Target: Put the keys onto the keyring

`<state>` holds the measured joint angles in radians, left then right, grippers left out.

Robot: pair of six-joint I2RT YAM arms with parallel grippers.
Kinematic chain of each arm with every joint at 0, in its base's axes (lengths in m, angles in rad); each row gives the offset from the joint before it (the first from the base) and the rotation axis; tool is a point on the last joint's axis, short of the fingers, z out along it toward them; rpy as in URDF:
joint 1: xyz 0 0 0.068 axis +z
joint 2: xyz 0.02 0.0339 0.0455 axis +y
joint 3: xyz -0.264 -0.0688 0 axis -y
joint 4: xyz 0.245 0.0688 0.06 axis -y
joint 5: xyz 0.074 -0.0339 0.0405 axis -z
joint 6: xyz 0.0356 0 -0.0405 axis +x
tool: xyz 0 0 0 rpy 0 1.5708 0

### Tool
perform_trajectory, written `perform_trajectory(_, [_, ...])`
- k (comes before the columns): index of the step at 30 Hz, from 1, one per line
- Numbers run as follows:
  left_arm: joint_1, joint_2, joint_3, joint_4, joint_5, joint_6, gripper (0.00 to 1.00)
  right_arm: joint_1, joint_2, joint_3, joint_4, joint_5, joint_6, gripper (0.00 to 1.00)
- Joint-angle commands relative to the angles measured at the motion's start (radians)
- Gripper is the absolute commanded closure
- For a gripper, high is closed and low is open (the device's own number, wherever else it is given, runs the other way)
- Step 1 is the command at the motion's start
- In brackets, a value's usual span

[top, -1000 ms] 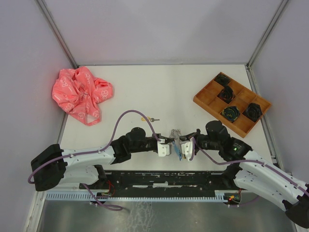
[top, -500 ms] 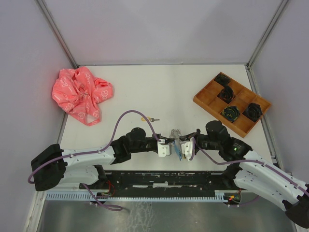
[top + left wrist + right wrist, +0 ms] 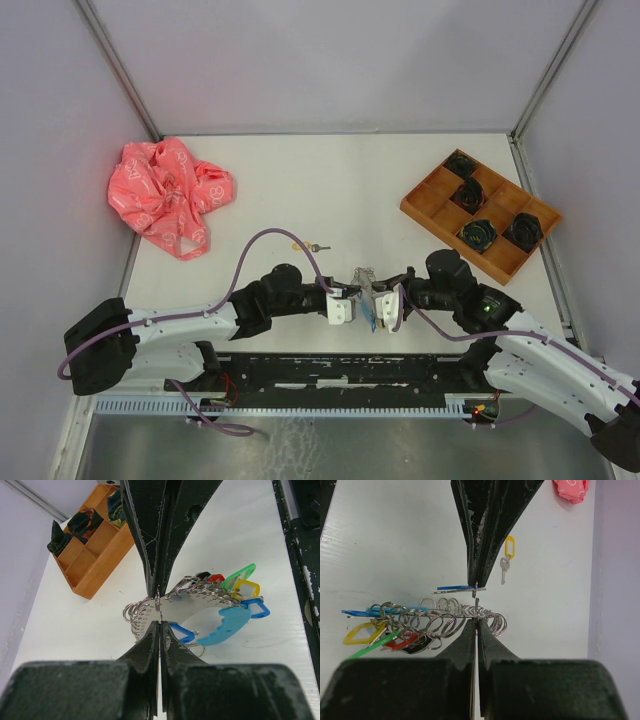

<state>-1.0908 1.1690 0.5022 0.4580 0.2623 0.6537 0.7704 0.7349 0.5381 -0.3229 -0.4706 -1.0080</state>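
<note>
Nothing has moved since a second ago: left gripper (image 3: 158, 611) and right gripper (image 3: 476, 607) stay clamped on the keyring bundle (image 3: 197, 606) between them near the bench (image 3: 300, 190) front edge, the yellow-tagged key (image 3: 309, 245) lying apart.

The far and middle table (image 3: 350, 180) lies open between the bag (image 3: 165, 195) by the left wall and the tray (image 3: 437, 190) on the right, with only a small key (image 3: 308, 245) in that lane. Both arms bar the front, where the left gripper (image 3: 158, 614) and right gripper (image 3: 476, 604) meet, pinched on the key bunch (image 3: 192, 607).
</note>
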Motion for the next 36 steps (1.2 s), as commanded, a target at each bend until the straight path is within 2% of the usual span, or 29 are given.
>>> perform_trajectory(1, [-0.008, -0.012, 0.024, 0.041, -0.005, 0.039, 0.97, 0.006, 0.002, 0.028, 0.034, -0.015, 0.015, 0.99])
perform_trajectory(36, [-0.011, -0.015, 0.030, 0.027, -0.013, 0.050, 0.97, 0.006, 0.000, 0.035, 0.017, -0.023, 0.019, 0.99])
